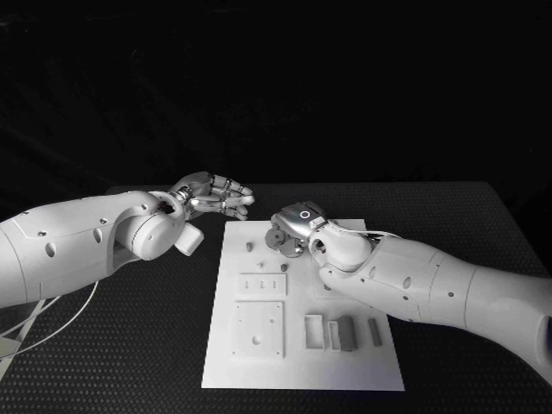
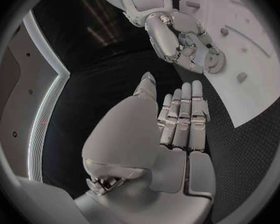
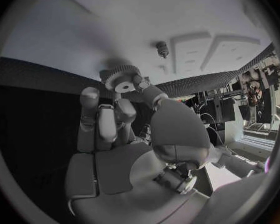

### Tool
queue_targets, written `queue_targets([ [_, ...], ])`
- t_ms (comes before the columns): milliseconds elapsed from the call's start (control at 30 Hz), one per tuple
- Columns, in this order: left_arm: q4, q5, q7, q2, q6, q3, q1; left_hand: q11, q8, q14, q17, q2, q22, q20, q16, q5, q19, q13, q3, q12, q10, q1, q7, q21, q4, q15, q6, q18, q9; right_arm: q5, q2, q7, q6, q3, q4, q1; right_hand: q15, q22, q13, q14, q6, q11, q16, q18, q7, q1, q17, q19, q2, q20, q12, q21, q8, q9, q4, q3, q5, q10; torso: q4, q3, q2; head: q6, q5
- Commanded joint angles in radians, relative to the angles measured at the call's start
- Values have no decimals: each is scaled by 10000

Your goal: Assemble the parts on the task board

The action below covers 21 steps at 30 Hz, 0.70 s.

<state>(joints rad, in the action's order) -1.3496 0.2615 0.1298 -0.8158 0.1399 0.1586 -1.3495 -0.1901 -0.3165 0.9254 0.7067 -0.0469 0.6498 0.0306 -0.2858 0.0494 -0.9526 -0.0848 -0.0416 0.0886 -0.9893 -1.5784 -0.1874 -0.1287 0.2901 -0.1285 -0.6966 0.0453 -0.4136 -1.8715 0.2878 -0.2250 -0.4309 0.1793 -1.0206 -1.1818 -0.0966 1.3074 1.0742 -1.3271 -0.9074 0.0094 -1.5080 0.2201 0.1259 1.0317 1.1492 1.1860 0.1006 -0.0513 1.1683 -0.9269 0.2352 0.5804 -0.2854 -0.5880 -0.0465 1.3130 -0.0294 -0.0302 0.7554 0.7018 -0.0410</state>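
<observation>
Now, from left to right across the head view:

Left hand: upper left of centre, over the black table just beside the board's top left corner; fingers curled forward with nothing in them; in its own wrist view the fingers lie straight and close together, palm bare; released, grasping nothing.

Task board: white plate in the lower middle of the frame, lying flat on the table; two raised square plates one above the other in its left half, the upper one with small pegs; three narrow upright bars side by side in its lower right; a small peg stands near its upper left.

Gear: a grey toothed wheel, the task's part, at the centre of the frame over the board's upper end; in the right wrist view its teeth and pale hub show clearly, pinched at the fingertips; whether it touches the board I cannot tell.

Right hand: centre, just right of the gear; clenched round the gear, grasping it between thumb and fingers.
</observation>
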Motion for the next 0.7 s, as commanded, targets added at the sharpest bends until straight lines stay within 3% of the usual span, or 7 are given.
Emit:
queue_targets([
  [33, 1, -9, 83, 30, -62, -10, -6, -22, 4, 31, 13, 43, 4, 37, 40, 2, -10, 16, 3, -32, -30, 44, -394, 60, 17, -53, 1, 190, 9, 300, 44, 107, 594, 40, 29, 59, 40, 81, -10, 44, 69, 43, 53, 417, 17, 21, -11, -10, 113, -4, -39, 40, -62, -34, 50, -11, -27, -34, 2, -5, 1, 11, -7],
  [700, 20, -9, 42, 44, -127, -9, -4, -31, 18, 22, 21, 34, 4, 41, 61, 2, -2, 22, -1, -49, -9, 52, -411, 72, 18, -59, 24, 186, 15, 507, 121, 187, 554, 39, 4, 59, 62, 73, -29, 67, 7, 56, 74, 417, 27, -29, -39, 10, 204, 10, -71, 72, -58, -58, 124, -84, -27, -56, 4, -7, -3, 32, -13],
])
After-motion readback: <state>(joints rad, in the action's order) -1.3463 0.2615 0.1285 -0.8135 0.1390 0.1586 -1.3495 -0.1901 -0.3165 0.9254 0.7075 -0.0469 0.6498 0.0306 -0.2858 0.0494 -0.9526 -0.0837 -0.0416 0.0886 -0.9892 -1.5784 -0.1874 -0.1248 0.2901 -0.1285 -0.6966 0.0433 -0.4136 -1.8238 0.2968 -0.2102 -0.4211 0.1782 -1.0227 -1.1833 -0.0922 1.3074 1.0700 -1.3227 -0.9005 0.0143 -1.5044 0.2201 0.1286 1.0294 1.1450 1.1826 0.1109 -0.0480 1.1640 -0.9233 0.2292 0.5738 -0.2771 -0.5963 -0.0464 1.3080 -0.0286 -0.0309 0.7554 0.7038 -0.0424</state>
